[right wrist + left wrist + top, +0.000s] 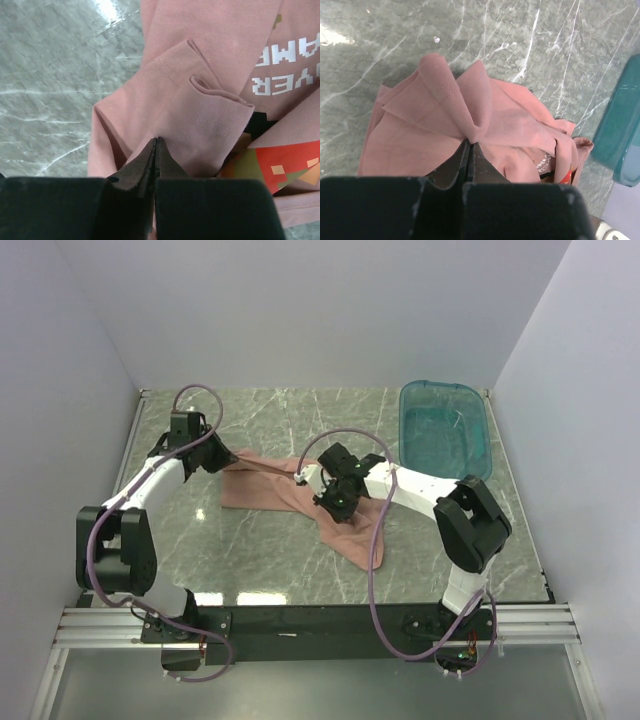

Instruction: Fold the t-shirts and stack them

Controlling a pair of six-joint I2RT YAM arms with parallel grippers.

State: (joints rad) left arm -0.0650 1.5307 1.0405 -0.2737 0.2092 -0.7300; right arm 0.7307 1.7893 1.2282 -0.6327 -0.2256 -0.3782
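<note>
From above, the t-shirt lies crumpled across the middle of the frame on the marble table. It runs from your left gripper at centre-left to a loose tail at lower right of centre. The teal tub sits apart at upper right.

In the left wrist view, the jaws are pressed together at lower centre, clamped on a bunched fold that fans upward.

In the right wrist view, the right gripper is closed at lower centre, apparently pinching the sleeve near its hem. The chest print shows upside down at upper right.

To spread it well, raise both pinches evenly and draw them apart. Go gently, since the right hold looks shallow and could slip.
</note>
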